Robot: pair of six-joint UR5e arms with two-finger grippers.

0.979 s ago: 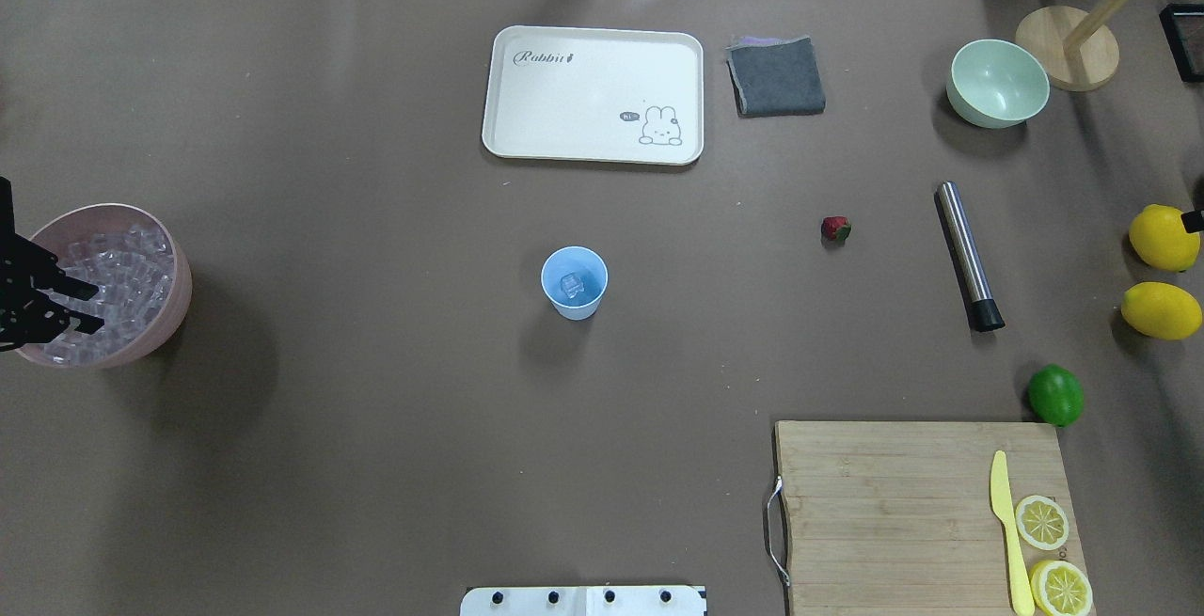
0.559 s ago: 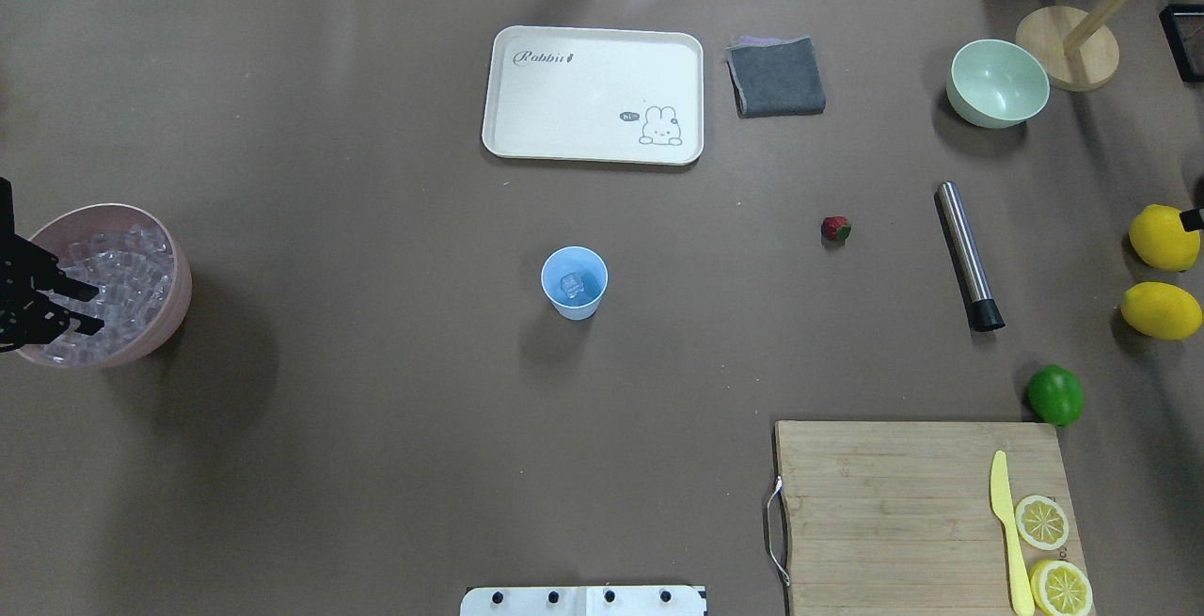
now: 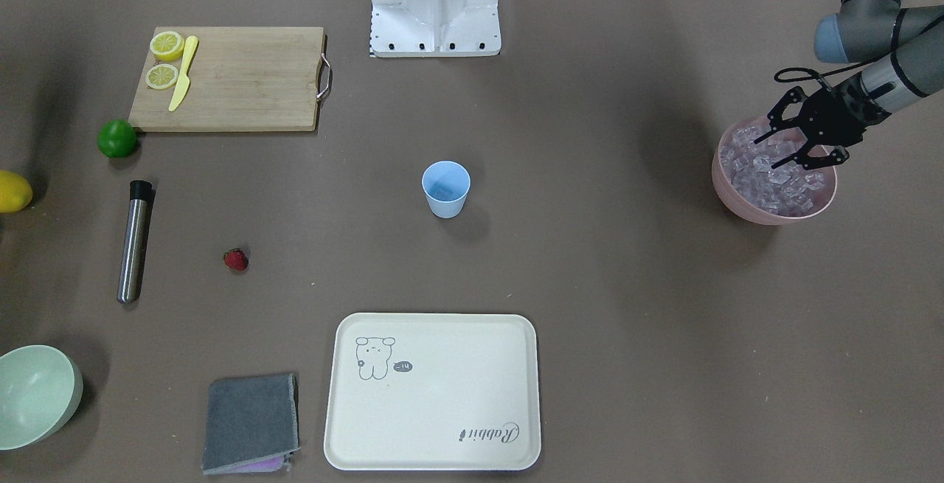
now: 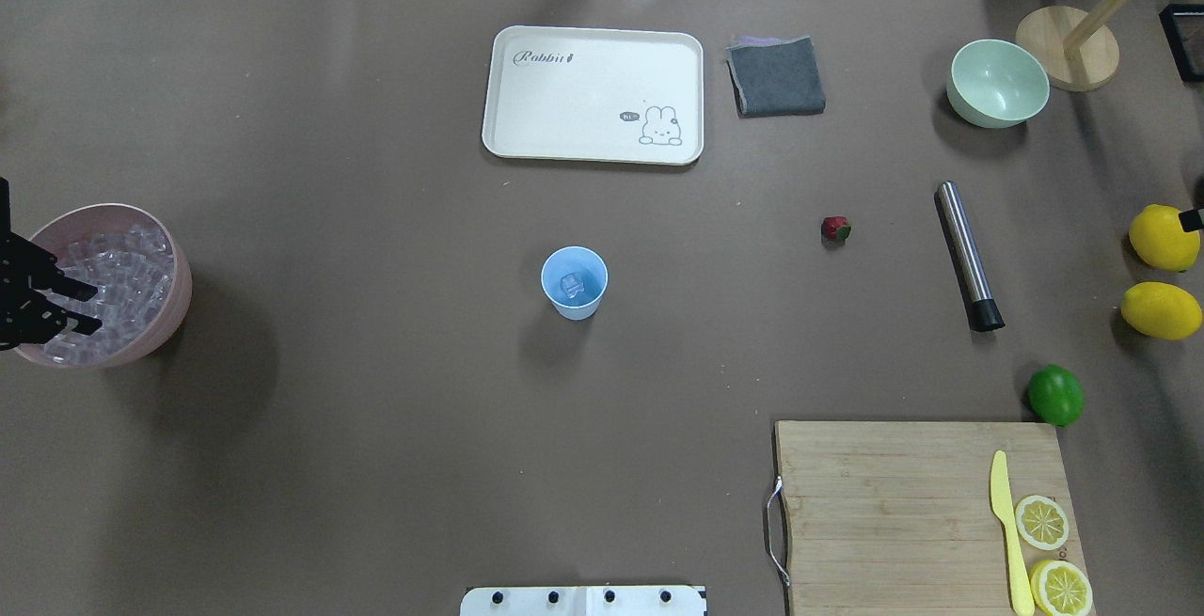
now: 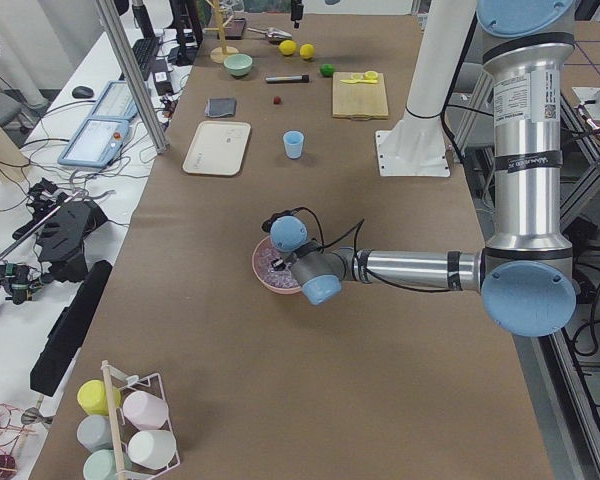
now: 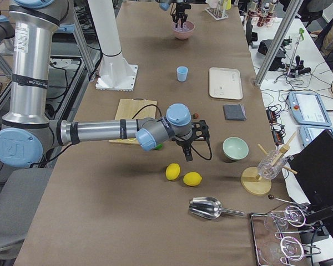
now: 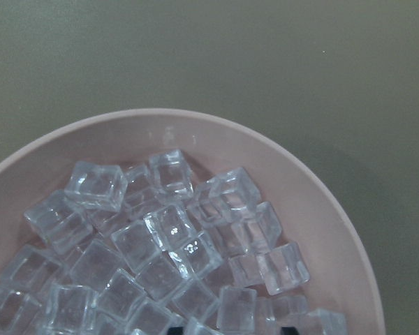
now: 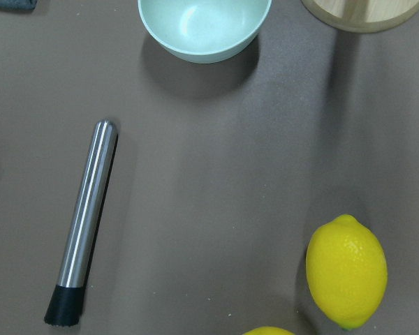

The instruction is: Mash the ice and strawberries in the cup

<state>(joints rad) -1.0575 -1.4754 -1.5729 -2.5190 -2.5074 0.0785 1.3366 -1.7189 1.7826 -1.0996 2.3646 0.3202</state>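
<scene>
The left gripper (image 3: 767, 153) is held spread open over the pink bowl (image 3: 745, 206) of ice (image 7: 167, 237), well apart from the cup (image 4: 576, 308) — barely shifted since a second ago. A cube (image 4: 571, 286) inside the cup is shown clearly only overhead. The strawberry (image 4: 833, 229) lies well apart from the cup. The right gripper (image 6: 187, 151) is open.

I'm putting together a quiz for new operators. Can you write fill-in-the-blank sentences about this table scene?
The small light blue plastic cup holds ____ clear ice cube.
The small red strawberry lies on the brown tabletop, not in the ____.
The left gripper hangs over the pink bowl of ice with its jaws ____.
Missing words: one; cup; open.
</scene>
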